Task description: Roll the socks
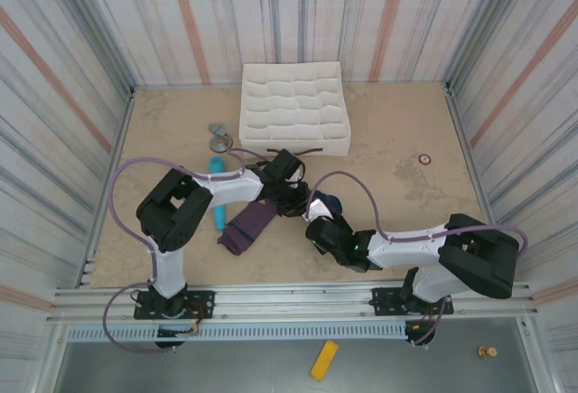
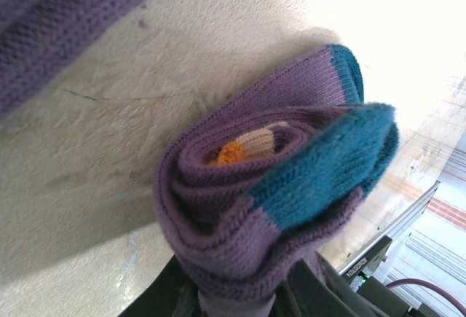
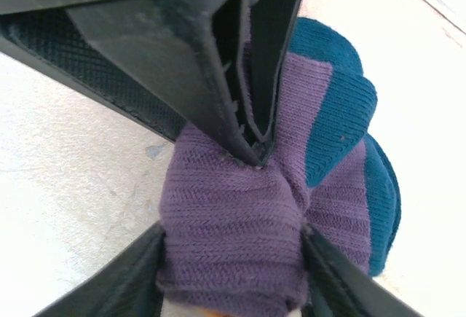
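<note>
Two pincers meet in the middle seen from above, left pincer [image 1: 291, 196] and right pincer [image 1: 316, 214], the socks [image 1: 248, 226] bunched in a roll between them. Left wrist: the roll's end faces the camera. Right wrist: left pincer clamps the fabric; right fingers [image 3: 135, 280] press both sides of the roll.

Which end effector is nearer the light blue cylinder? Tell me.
Left. The left end effector grips the socks just right of the light blue cylinder; the right end effector lies farther right.

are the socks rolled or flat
Mostly rolled: the socks coil in a spiral around the orange end; the teal end lies on the outside.
</note>
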Available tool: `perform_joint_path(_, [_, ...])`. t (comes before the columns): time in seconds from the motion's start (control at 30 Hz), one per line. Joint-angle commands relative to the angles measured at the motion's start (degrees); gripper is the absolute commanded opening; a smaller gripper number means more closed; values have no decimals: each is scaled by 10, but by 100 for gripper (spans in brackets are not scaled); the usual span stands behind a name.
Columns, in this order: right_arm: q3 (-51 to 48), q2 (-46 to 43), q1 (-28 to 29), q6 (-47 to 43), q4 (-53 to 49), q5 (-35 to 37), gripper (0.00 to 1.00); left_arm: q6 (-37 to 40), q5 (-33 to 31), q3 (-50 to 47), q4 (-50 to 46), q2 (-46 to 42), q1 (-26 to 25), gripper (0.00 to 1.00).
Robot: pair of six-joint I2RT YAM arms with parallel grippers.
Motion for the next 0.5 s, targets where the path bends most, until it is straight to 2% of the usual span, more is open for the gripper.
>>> perform_joint_path(0.0, [10,11,-12,15,3,-3,31,9,-24,-31,-69,4,5,3])
perform_joint_path(0.1, [17,18,-19,30,-14,-8,13,6,-26,-36,-61,1,5,6])
perform_joint_path(0.2, [12,18,-39,59,-27,-36,3,4,-27,-45,-52,-4,5,17])
perform_joint_path(0.23, [8,17,-48,69,-29,-52,1,2,-26,-50,-47,-7,5,24])
perform_joint_path(0.33, [-2,14,-71,98,-37,-97,0,-7,-34,-64,-33,-23,5,53])
perform_joint_path(0.37, [-5,15,-76,107,-37,-107,0,-9,-37,-68,-28,-30,4,60])
perform_joint_path(0.47, [-18,16,-100,137,-36,-149,0,-8,-41,-74,-16,-48,5,67])
